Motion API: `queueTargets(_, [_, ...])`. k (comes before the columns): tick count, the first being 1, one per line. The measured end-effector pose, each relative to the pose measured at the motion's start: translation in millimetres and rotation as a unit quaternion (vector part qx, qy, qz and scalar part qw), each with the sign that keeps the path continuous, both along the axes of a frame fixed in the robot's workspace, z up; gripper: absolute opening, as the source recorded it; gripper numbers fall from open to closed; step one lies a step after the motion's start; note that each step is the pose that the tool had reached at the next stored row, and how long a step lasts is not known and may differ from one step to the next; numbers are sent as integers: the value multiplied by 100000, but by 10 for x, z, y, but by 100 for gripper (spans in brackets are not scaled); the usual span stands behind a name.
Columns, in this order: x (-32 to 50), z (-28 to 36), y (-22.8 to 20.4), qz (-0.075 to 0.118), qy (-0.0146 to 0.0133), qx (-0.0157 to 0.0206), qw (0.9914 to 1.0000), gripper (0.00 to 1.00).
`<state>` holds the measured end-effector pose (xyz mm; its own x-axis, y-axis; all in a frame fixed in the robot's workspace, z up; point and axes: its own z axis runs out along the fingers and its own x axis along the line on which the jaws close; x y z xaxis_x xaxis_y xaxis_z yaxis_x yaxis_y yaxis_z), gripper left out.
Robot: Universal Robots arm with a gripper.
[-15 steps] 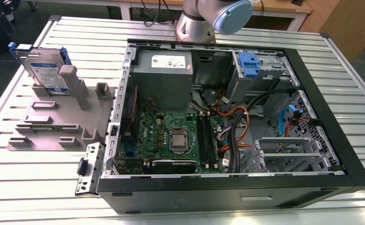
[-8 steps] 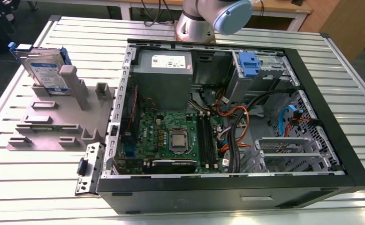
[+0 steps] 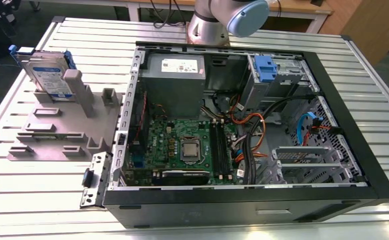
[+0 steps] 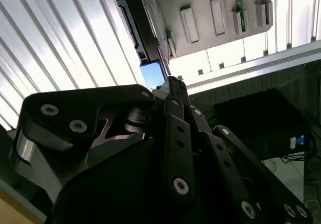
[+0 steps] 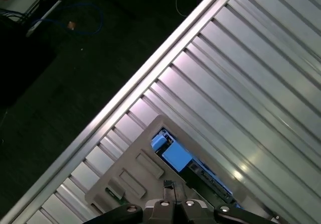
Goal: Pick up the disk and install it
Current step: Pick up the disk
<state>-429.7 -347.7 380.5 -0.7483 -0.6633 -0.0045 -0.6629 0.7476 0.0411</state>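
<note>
The disk (image 3: 48, 75), a silver drive with a white-and-blue label and blue rails, stands upright in a slot of the grey holder (image 3: 54, 135) at the exterior view's left. In the first wrist view its blue rail end (image 5: 173, 154) sticks up from the holder (image 5: 131, 178), seen from above. My gripper (image 5: 169, 185) hovers above the holder, apart from the disk, with its fingers together and nothing between them. In the second wrist view the gripper (image 4: 173, 81) points at the blue rail (image 4: 153, 73). The arm (image 3: 228, 20) rises at the back of the table.
An open black computer case (image 3: 354, 150) lies on the slatted metal table (image 3: 381, 100), showing a motherboard (image 3: 188, 145), cables, a grey power supply (image 3: 174, 67) and a drive bay holding a blue caddy clip (image 3: 264, 67). The table edge and dark floor (image 5: 60, 58) lie beside the holder.
</note>
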Motion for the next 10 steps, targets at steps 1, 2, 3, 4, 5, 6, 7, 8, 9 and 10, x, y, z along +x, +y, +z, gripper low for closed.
queueTargets(1, [0, 0, 0, 433, 7, 0, 99999, 11])
queueTargets(2, [0, 0, 0, 897, 3, 5, 99996, 11])
queueTargets(3, [0, 0, 0, 1312, 3, -1, 99991, 11])
queueTargets(4, [0, 0, 0, 1694, 3, 2, 99986, 11])
queueTargets(5, [0, 0, 0, 2068, 4, 0, 99979, 11])
queueTargets(6, [0, 0, 0, 2437, 6, -1, 99970, 11])
queueTargets(7, [0, 0, 0, 2826, 7, -2, 99960, 11])
queueTargets(8, [0, 0, 0, 3198, 3, 0, 99949, 11])
queueTargets(9, [0, 0, 0, 3569, 6, -2, 99936, 11])
queueTargets(10, [0, 0, 0, 3930, 6, -2, 99923, 11])
